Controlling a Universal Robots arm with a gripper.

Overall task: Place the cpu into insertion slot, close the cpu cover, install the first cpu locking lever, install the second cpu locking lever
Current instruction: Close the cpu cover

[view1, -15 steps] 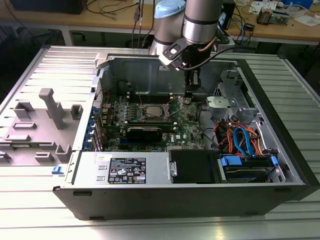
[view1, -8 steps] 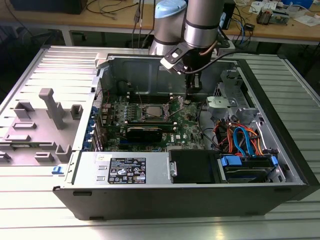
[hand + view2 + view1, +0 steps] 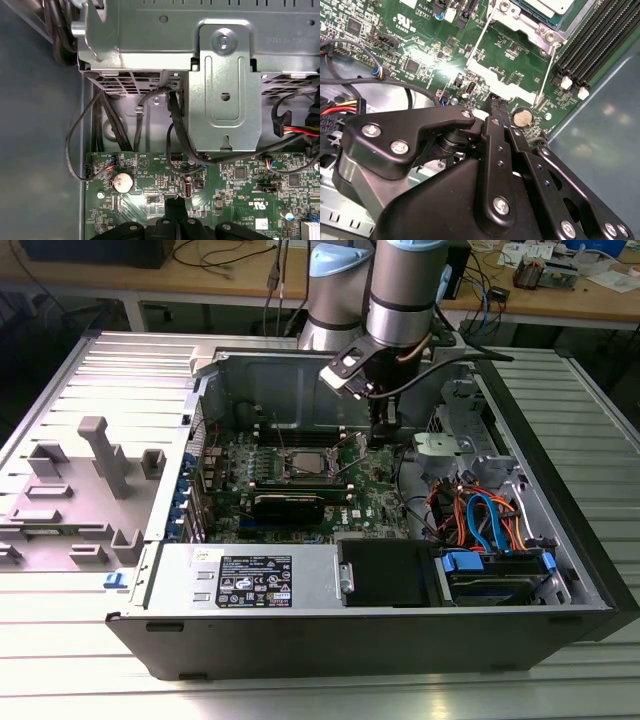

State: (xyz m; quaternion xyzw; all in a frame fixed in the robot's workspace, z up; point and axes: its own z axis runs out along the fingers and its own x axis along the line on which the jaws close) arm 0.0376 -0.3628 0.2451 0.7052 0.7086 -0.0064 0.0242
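In the exterior view the insertion slot [image 3: 300,462] sits mid-motherboard inside the open computer case, silver-framed with a pale grey square in it. In the second wrist view the cpu [image 3: 547,4] lies in the socket with the silver cpu cover [image 3: 530,29] open towards my gripper. The cover's two thin metal sides run from the socket towards my fingers. My gripper [image 3: 383,435] [image 3: 496,102] [image 3: 175,201] hangs low over the board to the exterior view's right of the socket. Its black fingers are shut together on nothing, the tip near a coin battery [image 3: 522,117].
Black memory slots [image 3: 590,45] run beside the socket. A metal drive cage [image 3: 225,85] and loose black cables [image 3: 172,125] stand close beyond my fingertips. A power supply [image 3: 250,580] and a bay of blue and orange cables [image 3: 480,520] fill the case's near side.
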